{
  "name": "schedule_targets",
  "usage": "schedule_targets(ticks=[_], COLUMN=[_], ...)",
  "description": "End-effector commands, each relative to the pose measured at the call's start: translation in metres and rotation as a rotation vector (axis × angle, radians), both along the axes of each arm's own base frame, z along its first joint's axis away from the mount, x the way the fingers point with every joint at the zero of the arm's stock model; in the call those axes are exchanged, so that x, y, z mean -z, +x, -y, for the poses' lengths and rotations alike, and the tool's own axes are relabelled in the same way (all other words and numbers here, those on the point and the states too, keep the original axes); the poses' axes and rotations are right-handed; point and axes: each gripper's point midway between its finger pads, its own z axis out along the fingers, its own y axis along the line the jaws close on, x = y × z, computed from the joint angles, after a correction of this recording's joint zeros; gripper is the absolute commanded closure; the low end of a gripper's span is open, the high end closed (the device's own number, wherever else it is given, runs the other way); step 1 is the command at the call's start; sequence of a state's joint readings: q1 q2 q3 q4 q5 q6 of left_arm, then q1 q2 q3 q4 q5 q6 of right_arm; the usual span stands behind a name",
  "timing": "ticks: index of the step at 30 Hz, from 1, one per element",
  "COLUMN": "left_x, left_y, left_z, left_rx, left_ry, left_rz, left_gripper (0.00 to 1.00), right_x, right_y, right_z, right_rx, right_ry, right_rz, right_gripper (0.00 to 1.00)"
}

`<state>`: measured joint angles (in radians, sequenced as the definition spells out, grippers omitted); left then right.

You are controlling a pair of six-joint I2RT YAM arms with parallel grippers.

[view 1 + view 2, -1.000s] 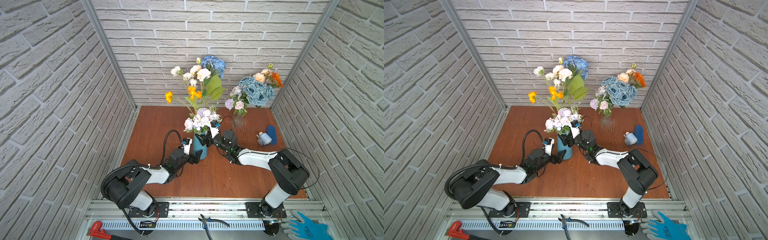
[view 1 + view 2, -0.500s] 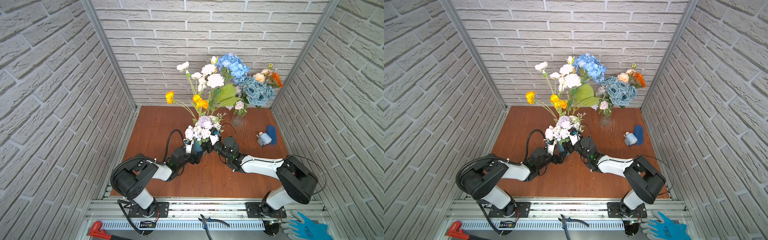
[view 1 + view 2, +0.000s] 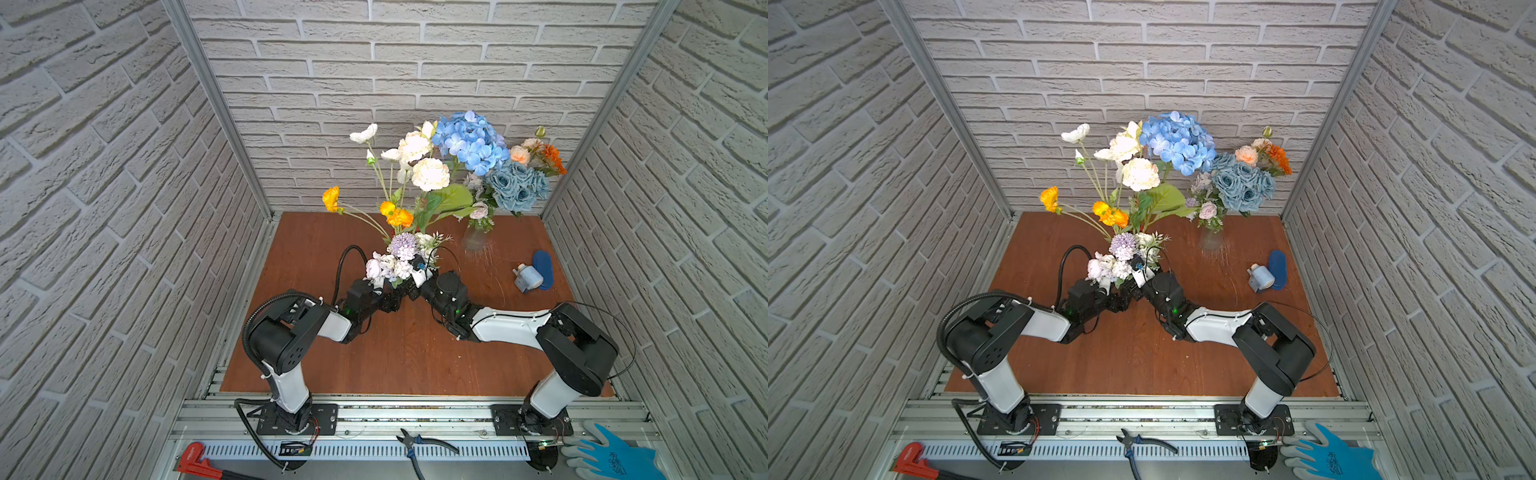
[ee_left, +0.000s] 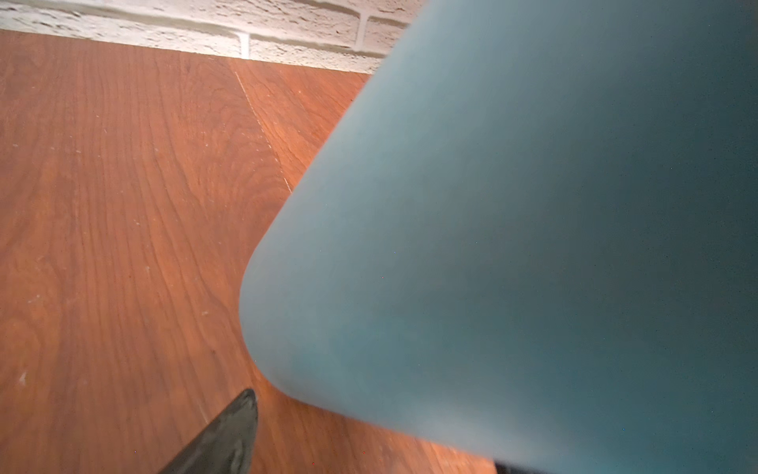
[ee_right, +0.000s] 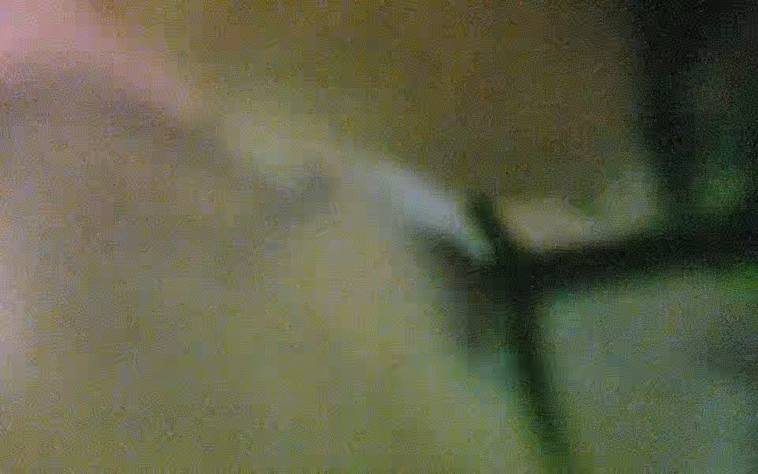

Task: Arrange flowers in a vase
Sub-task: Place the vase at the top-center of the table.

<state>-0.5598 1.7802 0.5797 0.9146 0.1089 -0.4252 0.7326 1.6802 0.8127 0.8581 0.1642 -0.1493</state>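
A teal vase (image 4: 512,246) fills the left wrist view and leans over the wooden table (image 4: 123,246). In both top views its flowers (image 3: 428,178) (image 3: 1138,174) hide it: blue hydrangea (image 3: 469,141), white and orange poppies, lilac-white sprays (image 3: 399,257). My left gripper (image 3: 397,297) (image 4: 369,451) straddles the vase's base, open, with one finger (image 4: 229,435) clear of the wall. My right gripper (image 3: 419,280) (image 3: 1140,276) is pushed in among the low blooms at the vase's top and carries the leaning vase. The right wrist view is only a blur of petals and stems.
A clear glass vase (image 3: 473,239) with pale blue roses (image 3: 515,183) and peach and orange blooms stands at the back right. A pale blue spool (image 3: 528,278) and a dark blue piece (image 3: 542,270) lie at the right. Pliers (image 3: 419,442), a blue glove (image 3: 611,457) and a red tool (image 3: 195,461) lie on the front rail.
The vase and its flowers have tipped, so the tall blooms now lean to the back right. The left gripper moved a little toward the back; the right one stayed nearly in place. The left jaws have narrowed slightly.
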Motion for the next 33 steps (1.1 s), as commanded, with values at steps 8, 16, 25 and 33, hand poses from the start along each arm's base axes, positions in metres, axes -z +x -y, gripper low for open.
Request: schedule_targets(ticks=[8,16,25,33], left_x=[-0.047,-0.057,-0.059,-0.06], left_y=[0.079,0.122,0.161,0.184], left_z=[-0.01,-0.004,0.01,0.016], left_rx=[-0.111,-0.114,-0.104,-0.094], left_ry=[-0.139,-0.164,-0.169,-0.185], left_rz=[0.113,0.092,0.068,0.051], left_gripper=[0.15,0.15,0.16,0.16], right_x=[-0.054,-0.052,-0.06,-0.036], right_y=[0.052,0.098,0.136,0.162], right_z=[0.005,0.022,0.033,0.03], right_rx=[0.045,0.093,0.107,0.11], right_ry=[0.116,0.151,0.155,0.118], right_rz=[0.141,0.124,0.124,0.086], right_gripper=[0.84,0.84,0.84,0.84])
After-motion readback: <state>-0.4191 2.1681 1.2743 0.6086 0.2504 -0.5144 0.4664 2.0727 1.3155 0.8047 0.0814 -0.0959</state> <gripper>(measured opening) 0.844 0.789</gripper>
